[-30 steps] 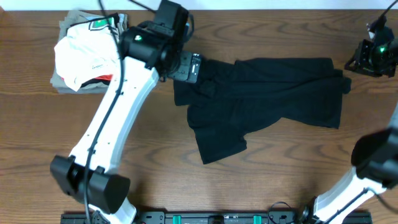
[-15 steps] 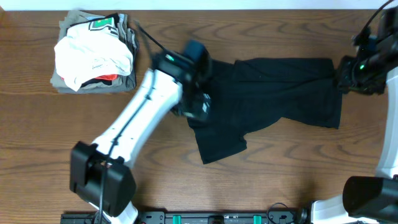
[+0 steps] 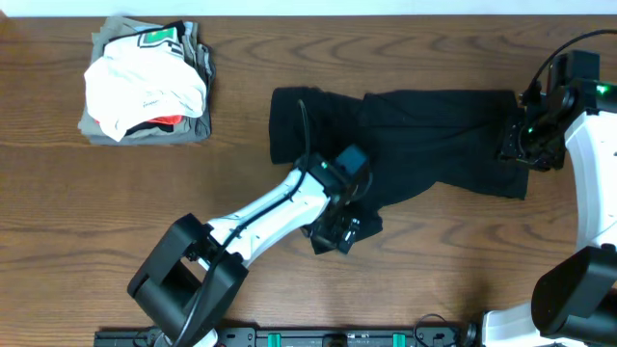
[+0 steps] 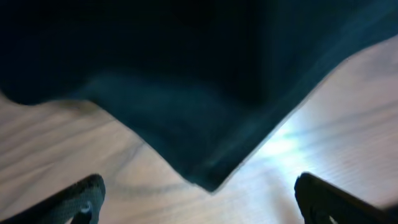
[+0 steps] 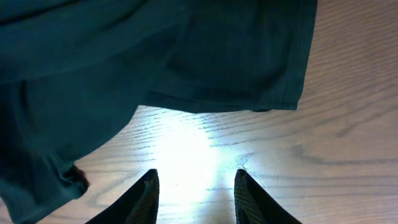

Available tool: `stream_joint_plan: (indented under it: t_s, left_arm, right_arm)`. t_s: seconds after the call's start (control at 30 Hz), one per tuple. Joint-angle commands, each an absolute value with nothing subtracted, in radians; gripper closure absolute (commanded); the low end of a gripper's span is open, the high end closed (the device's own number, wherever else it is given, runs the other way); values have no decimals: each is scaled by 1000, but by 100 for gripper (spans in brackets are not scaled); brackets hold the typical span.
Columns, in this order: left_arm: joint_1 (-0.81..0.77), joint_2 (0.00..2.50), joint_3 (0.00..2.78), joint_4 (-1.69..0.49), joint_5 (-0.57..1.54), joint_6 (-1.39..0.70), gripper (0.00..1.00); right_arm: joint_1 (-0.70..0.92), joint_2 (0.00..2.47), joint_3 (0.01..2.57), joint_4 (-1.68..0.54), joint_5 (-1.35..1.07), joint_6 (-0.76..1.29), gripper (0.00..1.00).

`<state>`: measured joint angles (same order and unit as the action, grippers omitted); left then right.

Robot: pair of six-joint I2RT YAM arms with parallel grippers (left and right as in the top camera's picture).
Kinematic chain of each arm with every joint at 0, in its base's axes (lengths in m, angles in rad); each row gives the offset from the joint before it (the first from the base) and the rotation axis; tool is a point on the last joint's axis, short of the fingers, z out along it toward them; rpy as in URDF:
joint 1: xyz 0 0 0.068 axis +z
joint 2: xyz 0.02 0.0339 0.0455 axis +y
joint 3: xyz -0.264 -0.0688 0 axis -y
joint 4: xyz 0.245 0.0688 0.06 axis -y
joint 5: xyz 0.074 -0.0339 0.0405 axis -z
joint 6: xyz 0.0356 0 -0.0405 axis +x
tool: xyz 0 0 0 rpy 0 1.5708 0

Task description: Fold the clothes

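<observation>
Left gripper [image 3: 337,234]: at the near corner of the black shirt [image 3: 434,135]. Fingers [image 4: 87,196] are spread wide with nothing between them. The wrist view shows the pointed shirt corner just ahead of the tips, on bare table [image 3: 463,280].

Shirt: lies rumpled across the middle-right of the table, one flap reaching toward the near edge.

Right gripper [image 3: 516,145]: over the shirt's right edge. Fingers [image 5: 146,196] are partly apart with only wood grain between them, hem just beyond the tips.

Far left: white garment [image 3: 145,87] with green and red print, heaped on folded grey-olive garments [image 3: 198,130], well apart from the shirt.
</observation>
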<state>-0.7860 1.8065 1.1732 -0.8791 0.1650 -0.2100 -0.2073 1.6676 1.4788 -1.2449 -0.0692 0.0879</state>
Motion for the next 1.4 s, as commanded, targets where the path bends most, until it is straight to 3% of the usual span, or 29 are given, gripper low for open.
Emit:
stream_joint_plan:
  t_s: [0.0,0.2,0.27,0.37,0.47,0.53,0.67,0.77,1.1,1.37]
  left_arm:
    - [-774,1809,1084,-831,138,-241,2]
    - [-764,1809,1032,-767,137,-245,2]
    - [-764,1810,1032,-758,138,-246,7]
    - [-766,1810,1032,-749,158,-246,25]
    - [-767,1810,1032,-750,178,-245,31]
    - [-769,1810,1032,-749,180,-245,48]
    - [-769,1810,1032,-746,188,-245,66]
    - [-769,1810,1032,-738,191,-245,93]
    - [-697,1769,1131,-880,29,-245,94]
    - [-551,1653,1158,-881,40,-245,94]
  right_arm:
    - [-202,1655,1463,-1236,-60,100,62]
    - [-202,1655,1463,-1227,-60,100,62]
    - [-202,1655,1463,-1223,-60,100,62]
    - [-202,1655,1463,-1219,-60,100,62]
    - [-202,1655,1463,-1214,-60,101,62]
    - [-203,1655,1463,-1214,-60,101,62]
    - [-202,1655,1463,-1214,-60,100,62]
    - [-202,1655,1463,-1214,-60,100,62]
    - [-206,1655,1406,-1200,-56,101,63]
    - [-247,1655,1243,-1019,-55,100,58]
